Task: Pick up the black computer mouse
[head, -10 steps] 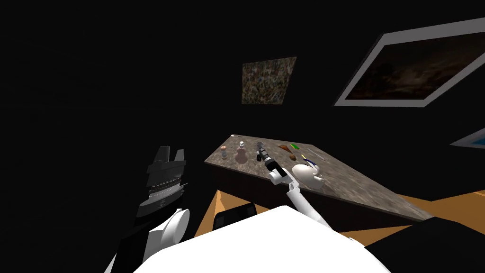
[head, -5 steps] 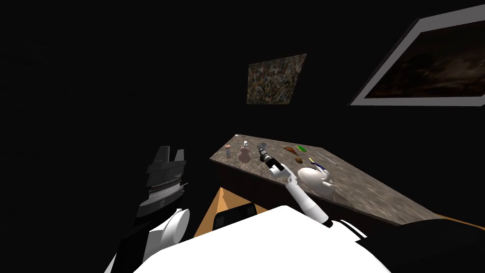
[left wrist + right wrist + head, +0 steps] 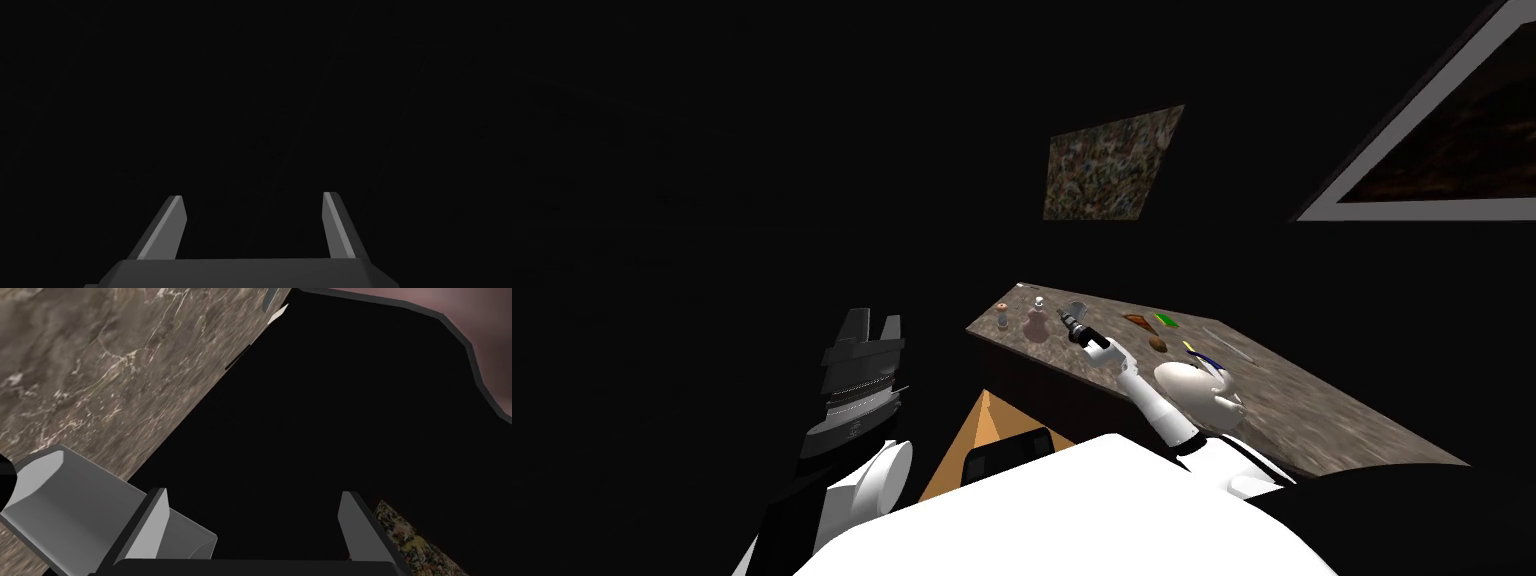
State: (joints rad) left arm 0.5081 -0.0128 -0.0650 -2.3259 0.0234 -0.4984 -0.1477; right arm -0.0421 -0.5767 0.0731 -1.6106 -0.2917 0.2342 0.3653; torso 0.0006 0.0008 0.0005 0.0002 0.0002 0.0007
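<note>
My right gripper [image 3: 1063,316] reaches out over the far left part of a brown marbled table [image 3: 1312,420]. In the right wrist view it [image 3: 252,492] stands open with nothing between its fingers. A grey block [image 3: 75,503] lies on the tabletop [image 3: 100,363] right beside one finger, and the table's edge runs past the fingertips. A black shape [image 3: 3,474] sits next to the block; I cannot tell what it is. My left gripper [image 3: 874,320] is raised at my left, away from the table, and is open [image 3: 251,196].
On the table stand a pink vase [image 3: 1036,325], a small pinkish bottle [image 3: 1002,315], a brown wedge [image 3: 1140,320], a green piece [image 3: 1167,320], a brown ball [image 3: 1158,344] and a white rounded pot [image 3: 1197,390]. Orange floor [image 3: 967,450] shows before the table.
My view has swung, so the table sits further right in the picture. My right gripper has come closer to the pink vase. The left arm has not moved.
</note>
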